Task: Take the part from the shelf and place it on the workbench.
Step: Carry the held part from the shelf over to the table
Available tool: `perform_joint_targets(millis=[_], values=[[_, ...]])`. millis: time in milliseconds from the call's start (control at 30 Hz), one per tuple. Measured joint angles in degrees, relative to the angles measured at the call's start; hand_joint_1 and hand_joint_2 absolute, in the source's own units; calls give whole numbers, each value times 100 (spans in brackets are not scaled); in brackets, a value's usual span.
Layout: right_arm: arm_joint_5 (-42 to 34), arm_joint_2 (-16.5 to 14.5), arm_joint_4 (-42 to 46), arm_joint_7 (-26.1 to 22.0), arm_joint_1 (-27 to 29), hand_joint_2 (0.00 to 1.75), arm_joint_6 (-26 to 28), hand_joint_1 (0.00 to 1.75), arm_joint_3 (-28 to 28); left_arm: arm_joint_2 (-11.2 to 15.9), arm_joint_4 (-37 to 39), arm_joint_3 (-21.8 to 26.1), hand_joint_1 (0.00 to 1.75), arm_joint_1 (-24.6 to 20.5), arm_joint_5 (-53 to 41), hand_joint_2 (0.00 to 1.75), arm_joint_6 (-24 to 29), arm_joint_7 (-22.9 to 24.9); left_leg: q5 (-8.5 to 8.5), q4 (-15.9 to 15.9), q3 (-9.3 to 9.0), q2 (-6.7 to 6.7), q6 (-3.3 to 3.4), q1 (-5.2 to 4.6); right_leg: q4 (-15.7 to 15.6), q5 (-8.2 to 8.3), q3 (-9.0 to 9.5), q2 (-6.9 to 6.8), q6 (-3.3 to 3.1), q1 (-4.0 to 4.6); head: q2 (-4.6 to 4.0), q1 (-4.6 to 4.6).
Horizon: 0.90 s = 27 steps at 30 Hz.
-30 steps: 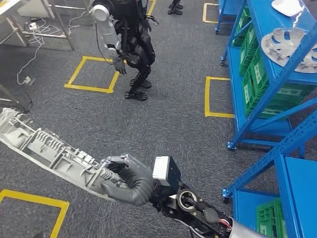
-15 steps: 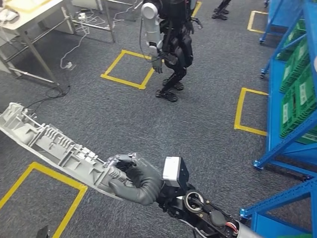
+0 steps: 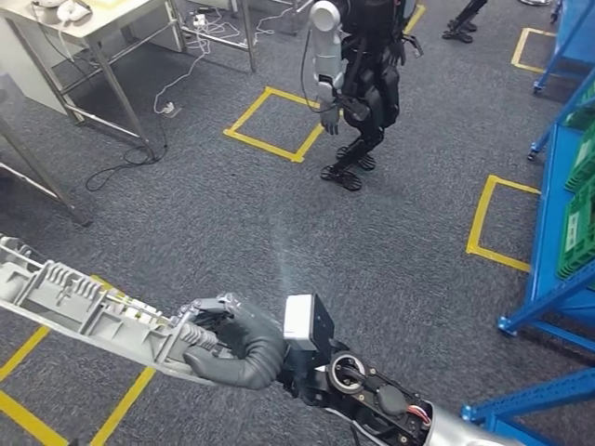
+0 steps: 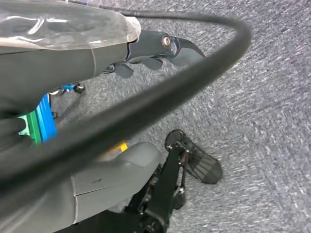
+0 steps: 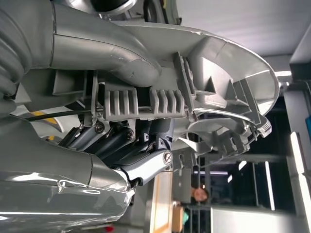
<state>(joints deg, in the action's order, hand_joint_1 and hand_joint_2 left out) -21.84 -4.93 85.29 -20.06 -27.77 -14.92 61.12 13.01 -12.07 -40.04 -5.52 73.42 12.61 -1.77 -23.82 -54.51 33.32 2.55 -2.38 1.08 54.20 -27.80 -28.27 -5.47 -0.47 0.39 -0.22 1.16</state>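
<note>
The right hand (image 3: pixel 235 346) grips one end of the long grey part (image 3: pixel 84 307), carried out over the carpet. Held at its end, it could tip or slip. The left hand (image 4: pixel 161 48) hangs with fingers apart.

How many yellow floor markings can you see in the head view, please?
5: a full square beside the other robot, a partial one by the blue shelf, another under the held part, one at the top right, and a bit of one behind the other robot. More may lie outside the frame.
</note>
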Motion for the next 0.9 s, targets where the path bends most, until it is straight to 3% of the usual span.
perform_joint_targets(millis=[67, 133, 200, 233, 267, 300, 333, 367, 433, 500, 567, 633, 667, 733, 800, 833, 900], values=[[13, -8, 0, -1, 1, 175, 1, 171, 2, 3, 0, 0, 0, 20, -4, 175, -9, -2, 7, -2, 13, -100, 69, 8, 7, -32, 19, -27, 52, -2, 0, -25], [20, -15, 0, -1, 0, 175, 2, 171, 3, 4, 0, 0, 0, 27, -13, 175, -25, -2, 16, 15, 1, -186, 138, 35, 241, -219, -64, 186, 113, -26, 0, -66], [41, -19, -1, 4, 10, 175, 8, 171, -1, 4, 0, 0, 0, 16, -32, 175, -43, -1, 23, 19, 0, -273, 189, 41, 967, -608, -377, 455, 148, -42, 0, -141], [57, -19, -2, 11, 22, 175, 10, 171, -3, 4, 0, 0, 0, 14, -41, 175, -50, 4, 26, 18, 3, -324, 202, 33, 1404, -787, -575, 502, 151, -42, 0, -175], [77, -19, -2, 22, 40, 175, 10, 171, -5, 4, 0, 0, 0, 14, -46, 175, -55, 12, 27, 16, 4, -385, 207, 25, 1732, -881, -730, 519, 148, -42, 0, -199], [101, -19, -2, 34, 59, 175, 5, 171, -9, 4, 0, 0, 0, 16, -48, 175, -59, 23, 27, 15, 1, -451, 209, 18, 1844, -854, -791, 526, 136, -42, 0, -220], [123, -19, -2, 47, 75, 175, -4, 171, -11, 4, 0, 0, 0, 17, -48, 175, -61, 37, 27, 13, -8, -525, 209, 11, 1715, -710, -743, 539, 114, -41, 0, -241], [141, -19, -2, 57, 86, 175, -18, 171, -15, 3, 0, 0, 0, 17, -46, 175, -57, 51, 27, 13, -21, -600, 208, 5, 1369, -478, -596, 577, 80, -38, 0, -269], [161, -19, -2, 68, 93, 175, -56, 171, -19, -10, 0, 0, 0, 10, -42, 175, -48, 78, 35, 11, -27, -734, 195, 3, 540, -67, -253, 812, -7, -37, 0, -308], [170, -22, -2, 72, 95, 175, -92, 171, -19, -22, 0, 0, 0, 6, -35, 175, -42, 98, 66, 11, 20, -847, 145, 23, 132, 52, -74, 966, -62, -27, 0, -333], [177, -38, -2, 75, 96, 175, -107, 171, -20, -16, 3, -1, 0, 28, -30, 175, -39, 107, 111, 28, 73, -941, 67, 31, 39, 53, -21, 874, -76, -38, 0, -361], [180, -61, -1, 78, 94, 175, -108, 171, -22, -16, 8, -1, 0, 42, -26, 175, -37, 108, 25, -104, 158, -788, 19, 12, -74, 108, 22, 740, -103, -78, 0, -335], [180, -71, -2, 80, 95, 175, -107, 171, -23, -14, 11, -1, 0, 31, -25, 175, -37, 108, -119, -346, 275, -638, 2, 1, -125, 139, 36, 660, -118, -97, 0, -295], [180, -75, -4, 83, 106, 175, -107, 171, -24, -14, 11, -1, 0, 3, -26, 175, -37, 107, -509, -1133, 658, -381, -46, 8, -145, 158, 26, 505, -141, -89, 0, -198], [180, -76, -7, 85, 121, 175, -108, 171, -22, -16, 11, -2, 0, 7, -25, 175, -37, 107, -670, -1665, 909, -315, -101, 34, -141, 156, 9, 353, -138, -87, 0, -131], [180, -77, -8, 85, 123, 175, -108, 171, -22, -16, 11, -2, 0, 12, -25, 175, -37, 107, -589, -1596, 858, -291, -124, 53, -136, 151, 6, 282, -130, -90, 0, -106], [180, -79, -9, 85, 120, 175, -108, 171, -23, -4, 11, -2, 0, 17, -24, 175, -37, 106, -232, -831, 419, -151, -160, 88, -98, 120, 6, 160, -85, -95, 0, -56]])
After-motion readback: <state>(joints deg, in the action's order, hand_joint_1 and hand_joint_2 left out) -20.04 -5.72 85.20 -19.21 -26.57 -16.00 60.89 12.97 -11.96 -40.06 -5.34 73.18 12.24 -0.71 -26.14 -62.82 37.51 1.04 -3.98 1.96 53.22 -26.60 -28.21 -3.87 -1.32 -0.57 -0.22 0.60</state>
